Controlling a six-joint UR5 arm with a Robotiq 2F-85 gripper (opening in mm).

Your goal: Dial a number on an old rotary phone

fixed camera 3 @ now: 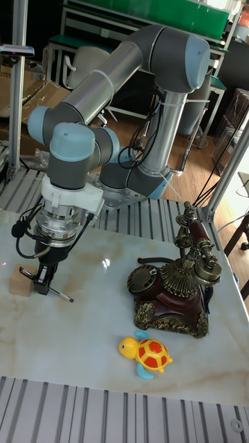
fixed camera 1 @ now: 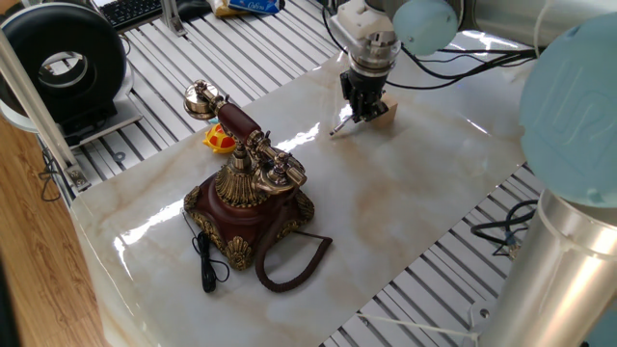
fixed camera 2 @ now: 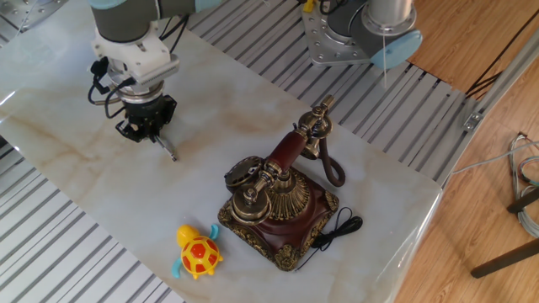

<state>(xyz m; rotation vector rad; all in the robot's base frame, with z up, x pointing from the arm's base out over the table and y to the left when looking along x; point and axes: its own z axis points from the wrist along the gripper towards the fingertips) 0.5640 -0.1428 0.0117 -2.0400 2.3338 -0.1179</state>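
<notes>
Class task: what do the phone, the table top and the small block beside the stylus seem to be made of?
Phone: glossy red-brown body, probably lacquered wood or plastic, with shiny brass-look trim. Table top: polished marble or imitation, veined with glare. Block: plain pale wood, matte.

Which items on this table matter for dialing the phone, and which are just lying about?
For the job:
- old rotary phone, handset on its cradle
- thin silver stylus, its upper end between the gripper fingers

Lying about:
- yellow toy turtle, on the marble top near the phone
- small wooden block, beside the gripper
- black fan, off the marble top
</notes>
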